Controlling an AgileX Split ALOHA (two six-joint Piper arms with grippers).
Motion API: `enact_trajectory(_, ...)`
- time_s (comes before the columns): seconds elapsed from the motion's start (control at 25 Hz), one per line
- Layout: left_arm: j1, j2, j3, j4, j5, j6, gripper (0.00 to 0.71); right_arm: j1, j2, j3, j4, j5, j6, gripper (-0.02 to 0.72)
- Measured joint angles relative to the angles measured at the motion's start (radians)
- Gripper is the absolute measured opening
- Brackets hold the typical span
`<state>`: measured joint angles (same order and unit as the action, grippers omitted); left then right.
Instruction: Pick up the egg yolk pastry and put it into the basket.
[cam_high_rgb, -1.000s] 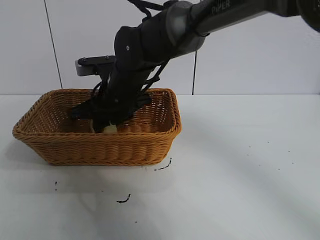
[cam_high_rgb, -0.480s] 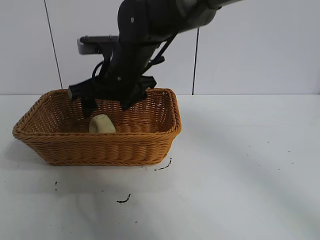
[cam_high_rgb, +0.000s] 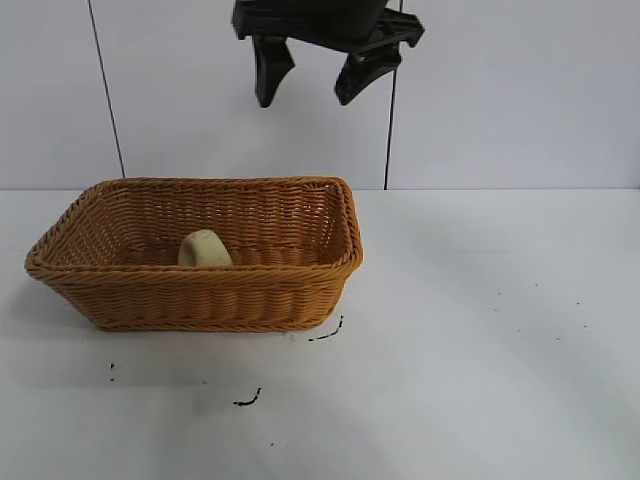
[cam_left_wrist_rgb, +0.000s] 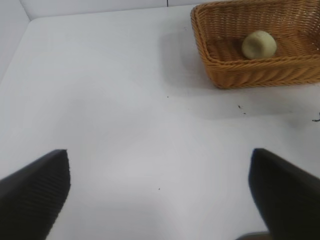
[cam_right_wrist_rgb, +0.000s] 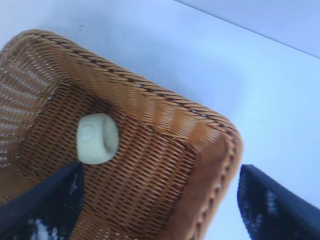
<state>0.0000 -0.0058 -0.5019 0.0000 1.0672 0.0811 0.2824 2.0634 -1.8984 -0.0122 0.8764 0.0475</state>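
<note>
- Right, nearest the camera I've got bare white table (cam_high_rgb: 470, 380) with a few dark specks and squiggles (cam_high_rgb: 247, 400) on it, just in front of the basket.
- Next back is the wicker basket (cam_high_rgb: 210, 300), sitting flat on the table at the left of the exterior view, braided rim intact.
- Inside it, the egg yolk pastry (cam_high_rgb: 204, 249) lies on the woven floor, towards the front wall, and nothing is touching it. My right wrist view confirms it: pastry (cam_right_wrist_rgb: 97, 138) resting free on the weave (cam_right_wrist_rgb: 150, 170).
- Now the change: a second ago my right gripper (cam_high_rgb: 315, 70) was down in the basket with the pastry between its fingers; half a second ago it had let go and begun lifting; now it's well above the rim, at the top of the exterior view, fingers spread apart and carrying nothing.
- So I judge the drop made and the task as good as finished; what's left is clearing the arm away.
- Farther off, my left gripper (cam_left_wrist_rgb: 160, 195) hangs over open table well apart from the basket (cam_left_wrist_rgb: 250, 75), fingers wide, idle.
- Behind everything, a plain white wall (cam_high_rgb: 520, 100).
</note>
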Motion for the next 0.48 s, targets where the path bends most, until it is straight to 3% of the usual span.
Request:
enact_trajectory(0.28,0.000,0.000,0.000,0.000,0.000,0.000,0.697,-0.210,0.000,0.000,-0.003,0.065,0.000,0.603)
enact_trajectory(0.48,0.000,0.000,0.000,0.000,0.000,0.000,0.697,-0.270,0.000,0.000,-0.004,0.159,-0.004,0.603)
